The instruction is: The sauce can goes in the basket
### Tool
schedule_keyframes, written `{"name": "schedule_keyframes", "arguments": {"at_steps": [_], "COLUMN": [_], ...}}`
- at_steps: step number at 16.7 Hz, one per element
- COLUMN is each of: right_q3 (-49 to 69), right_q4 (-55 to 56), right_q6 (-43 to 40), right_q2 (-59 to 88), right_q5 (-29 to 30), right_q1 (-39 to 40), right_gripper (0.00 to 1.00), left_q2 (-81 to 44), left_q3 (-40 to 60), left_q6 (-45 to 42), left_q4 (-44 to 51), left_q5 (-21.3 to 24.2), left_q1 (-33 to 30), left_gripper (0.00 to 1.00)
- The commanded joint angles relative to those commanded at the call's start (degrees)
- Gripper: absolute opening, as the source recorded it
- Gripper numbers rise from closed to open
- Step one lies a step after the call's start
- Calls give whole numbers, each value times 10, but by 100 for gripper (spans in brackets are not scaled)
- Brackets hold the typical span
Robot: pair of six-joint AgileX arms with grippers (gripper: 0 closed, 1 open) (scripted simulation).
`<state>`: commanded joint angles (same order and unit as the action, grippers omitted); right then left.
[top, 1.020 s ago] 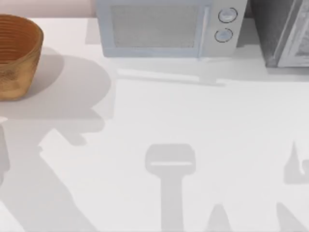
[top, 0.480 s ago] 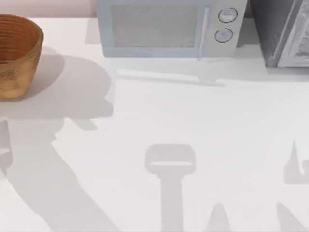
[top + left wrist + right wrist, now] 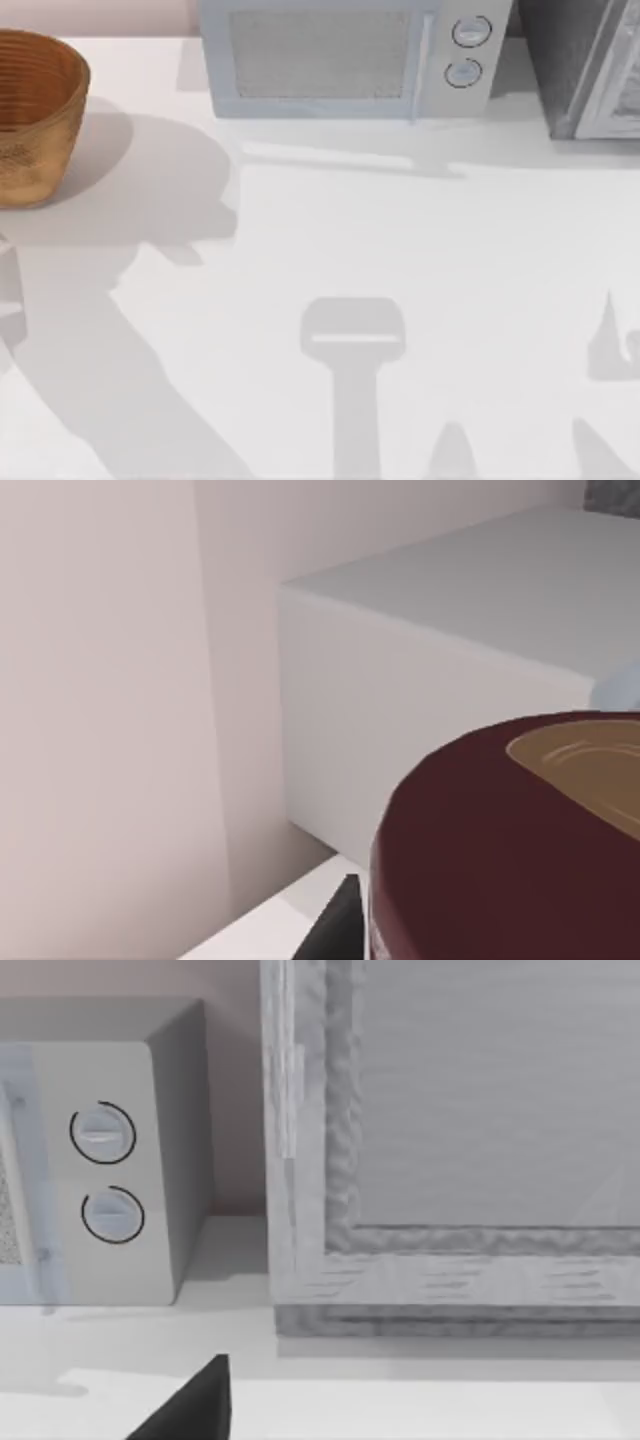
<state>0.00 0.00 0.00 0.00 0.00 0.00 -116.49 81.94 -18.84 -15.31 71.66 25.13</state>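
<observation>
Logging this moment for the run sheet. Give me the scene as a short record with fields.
sauce can: close before the left wrist camera, maroon top with tan centre
basket: far left of the table, nothing seen inside
microwave: along the back edge, door shut
grey cabinet: back right corner
task state: can not yet in basket

White table (image 3: 420,260) is carrying the basket (image 3: 35,115) at its far left, microwave (image 3: 345,60) at the back, grey cabinet (image 3: 590,70) sitting far right.
</observation>
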Motion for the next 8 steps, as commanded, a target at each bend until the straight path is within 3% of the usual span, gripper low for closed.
{"name": "schedule_keyframes", "arguments": {"at_steps": [8], "right_q3": [0], "right_q4": [0], "right_q6": [0], "right_q2": [0], "right_q5": [0], "right_q1": [0], "right_gripper": [100], "left_q2": [0], "left_q3": [0], "left_q6": [0], "left_q4": [0], "left_q5": [0], "left_q1": [0], "left_gripper": [75]}}
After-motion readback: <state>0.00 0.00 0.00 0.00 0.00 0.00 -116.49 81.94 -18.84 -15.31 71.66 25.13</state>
